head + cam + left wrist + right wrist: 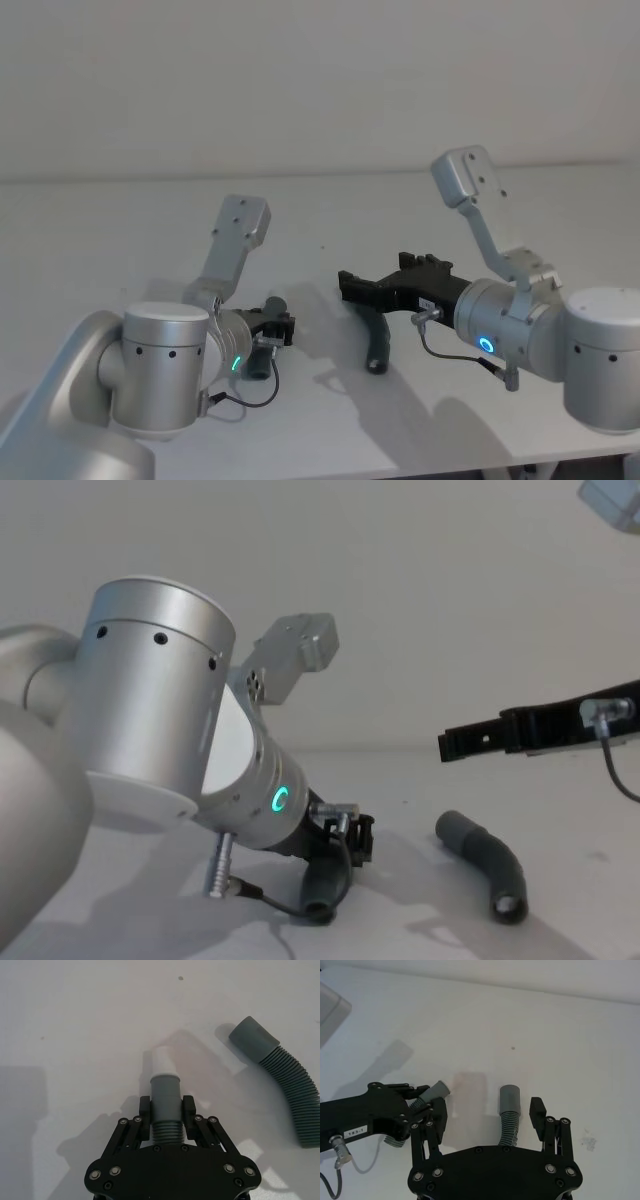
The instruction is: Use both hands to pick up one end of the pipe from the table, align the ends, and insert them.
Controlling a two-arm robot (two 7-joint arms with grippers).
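1. Left gripper [166, 1105], near left, pinches the plug hose piece [165, 1091] by its collar, white tip [162, 1061] jutting out.
2. Right gripper [489, 1108], fingers spread, hangs above the socket hose piece [378, 338], which lies on the table [150, 220] right of centre.

Place: robotics lab test bench, by the look of it.
Surface: plain matte white table [120, 230] under the left gripper [166, 1105] and the right gripper [488, 1107].
Backdrop: blank off-white wall [300, 80] beyond both.
Gear: silver arm [160, 710] with green light ring [281, 799] behind the left gripper; white label "183-1" [355, 1132] on that gripper's side.
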